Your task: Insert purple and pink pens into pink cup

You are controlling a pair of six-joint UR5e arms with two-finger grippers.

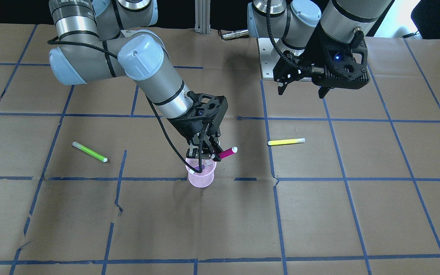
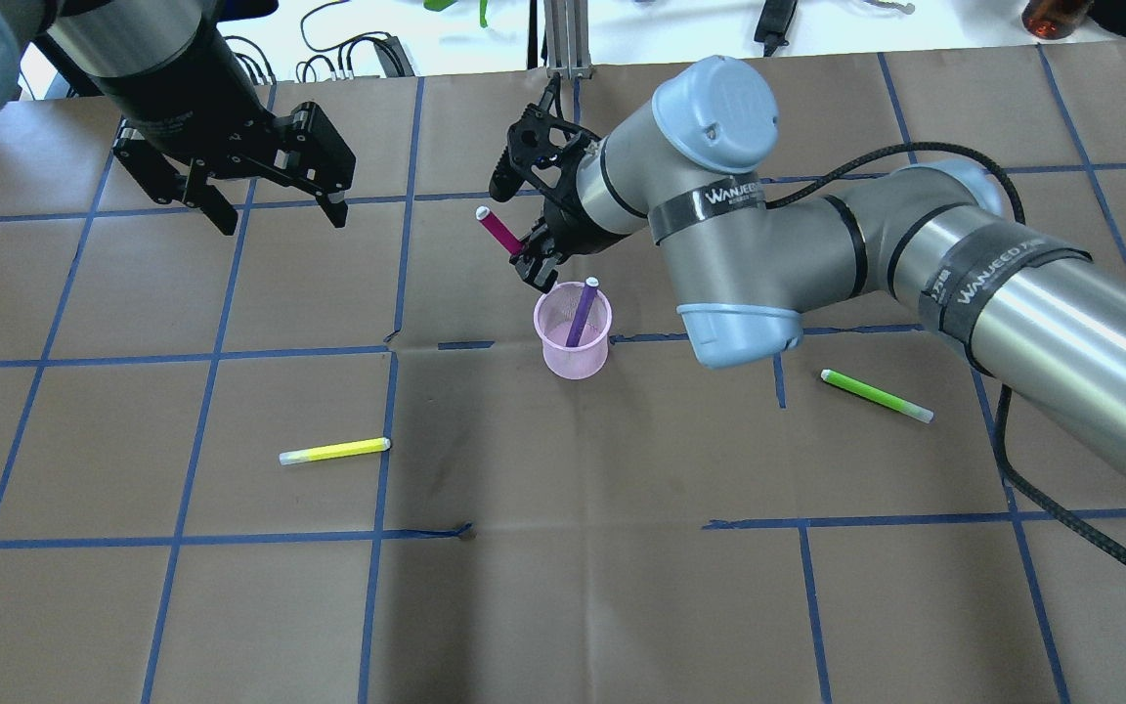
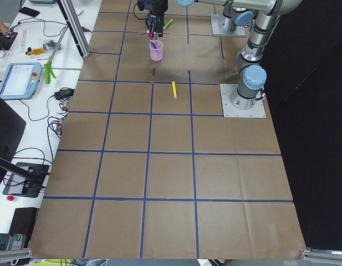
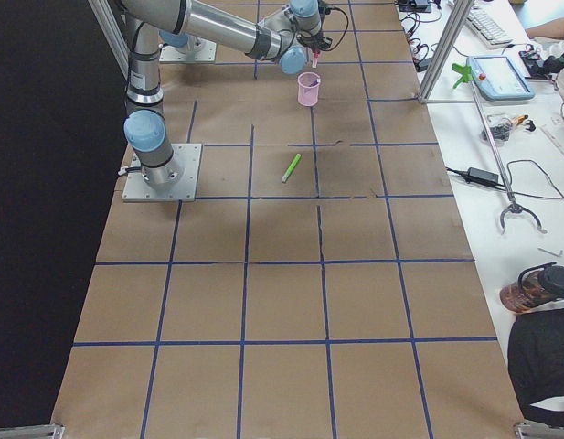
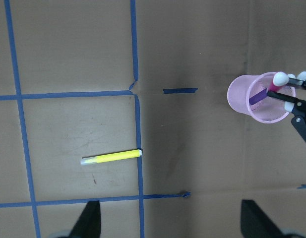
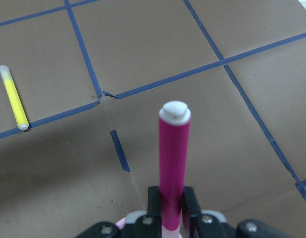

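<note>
The translucent pink cup [image 2: 575, 337] stands upright near the table's middle, also in the front view [image 1: 201, 175] and the left wrist view [image 5: 257, 99]. A purple pen [image 2: 582, 313] leans inside it. My right gripper [image 2: 529, 256] is shut on the pink pen [image 2: 498, 231] and holds it tilted just above the cup's rim; its white-capped end [image 6: 173, 153] points away from the cup. My left gripper [image 2: 275, 210] is open and empty, raised above the table well to the cup's left.
A yellow pen [image 2: 334, 451] lies on the paper-covered table to the cup's left. A green pen [image 2: 876, 395] lies to its right, under my right arm. Blue tape lines grid the table.
</note>
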